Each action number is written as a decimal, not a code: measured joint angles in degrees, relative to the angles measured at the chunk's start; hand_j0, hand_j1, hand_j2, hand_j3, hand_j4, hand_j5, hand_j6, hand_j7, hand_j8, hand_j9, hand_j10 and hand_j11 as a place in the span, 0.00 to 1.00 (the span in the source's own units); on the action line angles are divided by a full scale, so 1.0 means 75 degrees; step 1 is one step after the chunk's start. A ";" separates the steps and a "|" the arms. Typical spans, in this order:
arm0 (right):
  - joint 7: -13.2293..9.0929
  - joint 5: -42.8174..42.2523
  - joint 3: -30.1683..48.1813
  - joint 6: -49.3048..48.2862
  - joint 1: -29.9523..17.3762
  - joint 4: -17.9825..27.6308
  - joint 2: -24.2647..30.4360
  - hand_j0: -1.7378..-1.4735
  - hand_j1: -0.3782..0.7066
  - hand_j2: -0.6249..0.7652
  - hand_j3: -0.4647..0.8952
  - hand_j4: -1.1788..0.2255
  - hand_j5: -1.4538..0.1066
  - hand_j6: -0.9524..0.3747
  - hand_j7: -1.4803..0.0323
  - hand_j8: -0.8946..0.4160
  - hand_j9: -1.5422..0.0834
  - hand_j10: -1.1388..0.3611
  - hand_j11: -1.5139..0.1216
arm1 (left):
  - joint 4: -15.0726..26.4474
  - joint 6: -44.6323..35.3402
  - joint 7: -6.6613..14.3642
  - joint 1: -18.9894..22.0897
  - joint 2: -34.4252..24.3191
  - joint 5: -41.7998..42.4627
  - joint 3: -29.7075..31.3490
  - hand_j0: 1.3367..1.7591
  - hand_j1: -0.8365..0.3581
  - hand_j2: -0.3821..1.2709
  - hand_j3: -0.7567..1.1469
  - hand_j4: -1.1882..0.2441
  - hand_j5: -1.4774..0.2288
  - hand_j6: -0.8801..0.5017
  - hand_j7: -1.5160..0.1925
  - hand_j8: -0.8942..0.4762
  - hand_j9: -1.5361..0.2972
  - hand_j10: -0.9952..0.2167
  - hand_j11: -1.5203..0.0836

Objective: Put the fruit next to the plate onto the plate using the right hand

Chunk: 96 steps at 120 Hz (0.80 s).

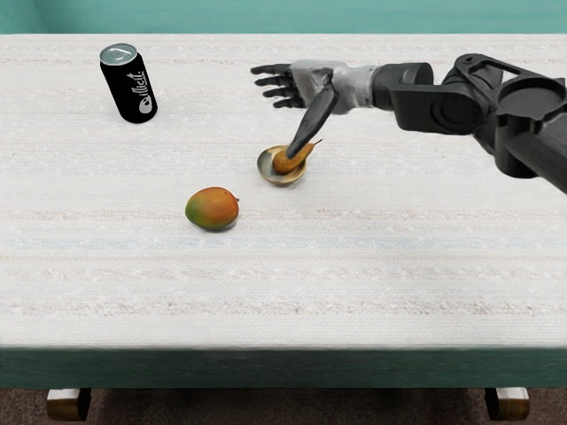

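A small gold plate (268,168) sits near the table's middle, with an orange pear-like fruit (293,159) lying in it. My right hand (292,88) hovers just behind and above the plate. Its fingers (270,81) are spread toward the left and hold nothing. Its long dark thumb (312,119) points down and reaches the fruit's top. A red-green mango (213,209) lies on the table, in front and to the left of the plate and apart from it. My right arm (461,97) comes in from the right edge.
A black drink can (128,82) stands upright at the back left. The white table (283,292) stretches wide in front of the mango, and its front edge (283,354) runs along the bottom.
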<state>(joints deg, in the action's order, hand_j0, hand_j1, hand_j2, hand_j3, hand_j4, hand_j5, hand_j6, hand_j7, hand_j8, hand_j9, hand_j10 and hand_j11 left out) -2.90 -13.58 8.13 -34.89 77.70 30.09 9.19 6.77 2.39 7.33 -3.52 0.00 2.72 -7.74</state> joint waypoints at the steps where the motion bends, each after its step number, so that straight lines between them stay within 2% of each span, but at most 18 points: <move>1: -0.0001 0.0025 0.0005 -0.0001 -0.0008 0.0001 0.0029 0.30 0.03 0.45 0.34 0.83 0.93 0.71 0.97 0.68 0.94 0.75 0.92 | 0.0000 0.0000 0.0001 0.0000 0.0000 0.0000 0.0000 0.76 0.99 0.23 0.40 0.83 0.87 0.64 0.89 0.65 0.84 0.82 0.95; 37: -0.0023 0.0481 0.0025 -0.0015 -0.0448 0.0043 0.0756 0.30 0.03 0.45 0.34 0.84 0.93 0.72 0.98 0.68 0.95 0.76 0.92 | 0.0000 0.0003 0.0000 0.0000 0.0000 0.0000 0.0000 0.76 0.99 0.23 0.40 0.83 0.87 0.64 0.89 0.65 0.84 0.82 0.95; 48: -0.0023 0.0507 0.0045 -0.0015 -0.0606 0.0269 0.1026 0.30 0.03 0.45 0.34 0.84 0.93 0.72 0.98 0.68 0.95 0.76 0.92 | 0.0000 0.0001 -0.0002 0.0000 0.0000 0.0000 0.0000 0.76 0.99 0.23 0.40 0.83 0.87 0.64 0.89 0.65 0.84 0.82 0.95; 68: -0.0024 0.0615 0.0024 -0.0016 -0.0820 0.1305 0.1862 0.30 0.03 0.45 0.34 0.84 0.93 0.72 0.98 0.68 0.95 0.76 0.93 | 0.0000 0.0000 0.0000 0.0000 0.0000 0.0000 0.0000 0.76 0.99 0.23 0.40 0.83 0.87 0.64 0.89 0.65 0.84 0.82 0.95; 96: -0.0024 0.0794 -0.0016 -0.0016 -0.1015 0.3015 0.3421 0.30 0.03 0.45 0.34 0.84 0.93 0.72 0.98 0.68 0.95 0.76 0.93 | 0.0000 0.0000 0.0000 0.0000 0.0000 0.0000 -0.0001 0.76 0.99 0.23 0.40 0.83 0.87 0.64 0.89 0.65 0.84 0.82 0.95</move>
<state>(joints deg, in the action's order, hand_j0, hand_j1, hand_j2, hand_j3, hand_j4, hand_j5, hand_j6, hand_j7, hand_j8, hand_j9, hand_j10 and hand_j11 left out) -3.08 -7.62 8.01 -35.00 70.09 52.71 34.85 6.77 2.38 7.33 -3.52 0.00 2.72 -7.74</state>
